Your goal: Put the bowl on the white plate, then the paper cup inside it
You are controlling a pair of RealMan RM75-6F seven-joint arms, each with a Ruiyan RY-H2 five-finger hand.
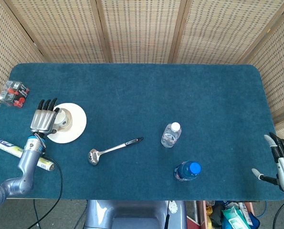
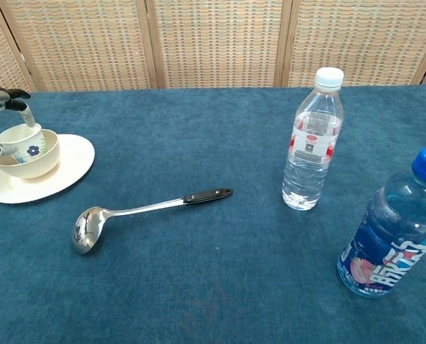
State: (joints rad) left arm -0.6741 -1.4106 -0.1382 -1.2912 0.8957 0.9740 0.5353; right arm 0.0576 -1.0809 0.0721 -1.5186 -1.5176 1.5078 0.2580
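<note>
Bowl (image 2: 25, 162) on white plate (image 2: 64, 169), paper cup (image 2: 23, 140) inside, left robot hand (image 1: 45, 120) holding cup, right robot hand (image 1: 281, 160) spread wide.

Head view: high above, looking nearly straight down, far enough to take in the whole counter (image 1: 132, 90) with the wicker screen along the top edge. Chest view: low, near the counter's (image 2: 198, 301) front edge, facing toward the screen, tilted down, close to the things. Both share the ladle (image 1: 114, 150) (image 2: 144, 210), clear bottle (image 1: 170, 134) (image 2: 311, 140), blue-capped bottle (image 1: 186, 170) (image 2: 395, 233) and white plate (image 1: 77, 126) (image 2: 69, 168).
</note>
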